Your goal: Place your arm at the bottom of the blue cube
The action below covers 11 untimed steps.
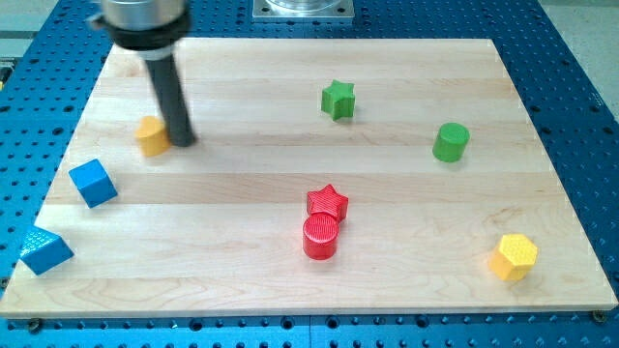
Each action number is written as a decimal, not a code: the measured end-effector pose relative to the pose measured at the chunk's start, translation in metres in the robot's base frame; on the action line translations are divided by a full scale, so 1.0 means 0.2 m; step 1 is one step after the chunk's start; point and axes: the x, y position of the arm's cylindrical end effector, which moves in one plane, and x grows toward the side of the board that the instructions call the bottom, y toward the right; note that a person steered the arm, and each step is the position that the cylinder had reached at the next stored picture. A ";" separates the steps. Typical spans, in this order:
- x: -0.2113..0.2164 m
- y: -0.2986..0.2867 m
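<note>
The blue cube sits near the board's left edge. My dark rod comes down from the view's top left, and my tip rests on the board up and to the right of the cube, well apart from it. The tip is right beside a small yellow block, on its right side, touching or nearly touching it.
A blue wedge-like block lies at the board's bottom left edge. A green star and green cylinder sit at the upper right. A red star touches a red cylinder at centre. A yellow hexagonal block is bottom right.
</note>
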 end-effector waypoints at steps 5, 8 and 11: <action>0.48 0.45; 0.68 0.13; 0.62 -0.48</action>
